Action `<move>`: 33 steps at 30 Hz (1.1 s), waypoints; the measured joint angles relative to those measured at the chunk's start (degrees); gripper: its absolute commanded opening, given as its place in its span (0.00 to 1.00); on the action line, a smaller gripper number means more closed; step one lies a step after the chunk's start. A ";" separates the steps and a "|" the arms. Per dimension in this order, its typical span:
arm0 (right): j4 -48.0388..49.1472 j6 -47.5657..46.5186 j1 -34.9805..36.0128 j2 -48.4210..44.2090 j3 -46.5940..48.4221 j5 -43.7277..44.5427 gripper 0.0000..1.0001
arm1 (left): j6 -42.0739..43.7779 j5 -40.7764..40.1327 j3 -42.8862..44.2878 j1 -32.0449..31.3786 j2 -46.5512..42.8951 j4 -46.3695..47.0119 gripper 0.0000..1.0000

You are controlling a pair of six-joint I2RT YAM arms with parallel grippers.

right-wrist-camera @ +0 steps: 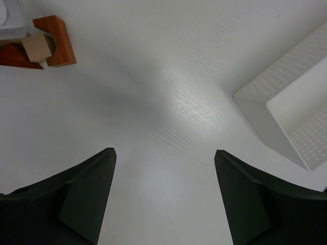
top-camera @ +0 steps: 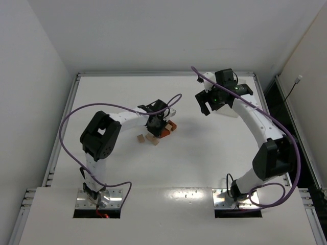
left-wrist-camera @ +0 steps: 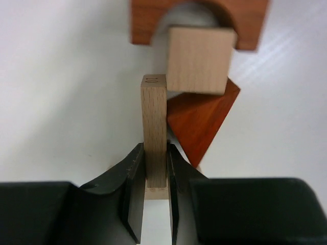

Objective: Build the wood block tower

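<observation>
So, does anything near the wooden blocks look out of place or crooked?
Nothing is damaged or spilled. The left gripper is shut on a slim tan block, and beyond it the red wedge, tan cube and arch block sit bunched at odd angles.

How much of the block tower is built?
Not much. The arch, tan cube and red wedge lie bunched together, with no tall stack yet. The left claw is shut on a tan plank. The right claw is open and empty. Most of the stacking is left.
</observation>
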 measured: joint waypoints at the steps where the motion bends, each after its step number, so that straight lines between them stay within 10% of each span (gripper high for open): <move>1: 0.02 0.00 -0.15 -0.02 -0.09 0.02 0.75 | 0.02 0.13 -0.83 -0.50 -0.57 0.09 0.00; 20: -0.57 -0.15 -2.47 -3.34 -4.22 -1.49 0.74 | -1.42 -1.11 -4.81 -7.02 -4.63 -0.09 0.00; 33: -0.52 -0.11 -2.62 -3.32 -4.24 -1.79 0.74 | -6.25 -11.19 2.10 1.29 -0.68 -0.79 0.00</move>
